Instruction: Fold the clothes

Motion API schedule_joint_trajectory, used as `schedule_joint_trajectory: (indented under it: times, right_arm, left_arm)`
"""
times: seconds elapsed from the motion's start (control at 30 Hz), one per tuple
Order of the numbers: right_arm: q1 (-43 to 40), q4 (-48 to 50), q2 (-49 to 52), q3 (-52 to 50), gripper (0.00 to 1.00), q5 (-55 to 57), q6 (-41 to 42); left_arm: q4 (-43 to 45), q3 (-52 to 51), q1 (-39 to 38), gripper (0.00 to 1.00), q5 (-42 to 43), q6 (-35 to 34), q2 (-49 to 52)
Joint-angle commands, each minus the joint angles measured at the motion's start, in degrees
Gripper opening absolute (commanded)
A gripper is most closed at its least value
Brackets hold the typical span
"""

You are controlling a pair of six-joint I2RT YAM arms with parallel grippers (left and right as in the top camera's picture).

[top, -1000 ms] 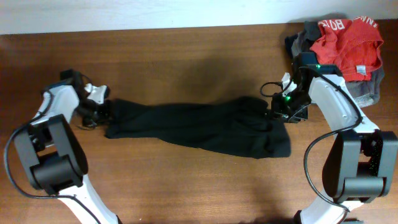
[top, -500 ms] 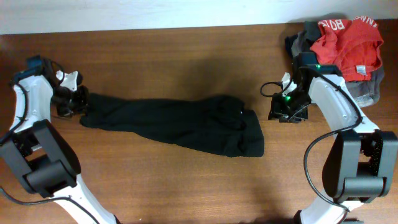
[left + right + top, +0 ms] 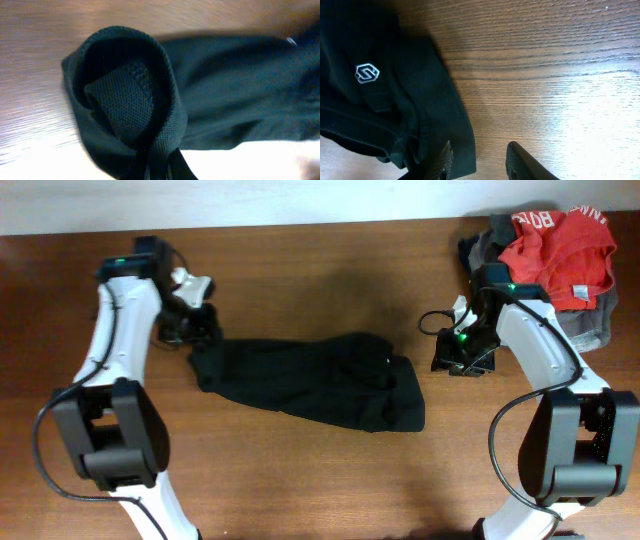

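Observation:
The clothes (image 3: 310,380) are one black garment lying crumpled across the middle of the table. My left gripper (image 3: 197,332) is shut on its left end, and in the left wrist view the mesh fabric (image 3: 125,100) loops up into the jaws (image 3: 161,167). My right gripper (image 3: 447,358) stands open just off the garment's right edge. In the right wrist view one finger (image 3: 444,161) hovers over the black hem (image 3: 370,110) and the other finger (image 3: 520,162) over bare wood. A small white logo (image 3: 366,73) shows on the cloth.
A red garment with white lettering (image 3: 555,250) lies on a grey garment (image 3: 590,325) in the back right corner, right behind my right arm. The table is brown wood (image 3: 320,270), with its far edge along a pale wall.
My left arm has swung from the far left edge to the right and back, dragging the garment's left end inward. The right gripper has stayed open and stayed put.

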Motion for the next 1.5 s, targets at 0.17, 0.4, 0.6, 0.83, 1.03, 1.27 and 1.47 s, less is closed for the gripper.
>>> schedule_joint_trajectory:
  times: [0.17, 0.4, 0.6, 0.83, 1.03, 1.27, 1.47]
  right_arm:
    - [-0.4, 0.1, -0.8, -0.3, 0.41, -0.7, 0.0]
    - [-0.4, 0.2, -0.8, -0.3, 0.41, -0.7, 0.0]
    - [-0.4, 0.1, -0.8, -0.3, 0.41, -0.7, 0.0]
    - [-0.4, 0.1, -0.8, -0.3, 0.41, -0.8, 0.0]
    - [-0.4, -1.5, -0.7, -0.7, 0.41, -1.2, 0.0]
    - [-0.4, 3.5, -0.2, -6.4, 0.4, -10.7, -0.9]
    - [-0.4, 8.8, -0.2, -12.6, 0.5, -15.9, -0.9]
  left_arm:
    - [-0.4, 1.0, -8.4, 0.01, 0.3, 0.5, -1.7]
    - [0.2, 0.9, -14.0, 0.01, 0.3, -0.2, -1.1]
    - [0.3, 0.0, -16.7, 0.25, 0.3, -0.6, 0.1]
    - [1.6, -0.7, -19.1, 0.78, 0.7, -0.6, 0.3]
    - [2.0, -0.2, -18.8, 0.99, 0.7, -0.6, 0.3]
    - [0.6, 5.0, -14.1, 0.99, 0.4, -1.0, 0.3]
    - [0.2, 6.5, -11.5, 0.99, 0.2, -0.9, 0.3]
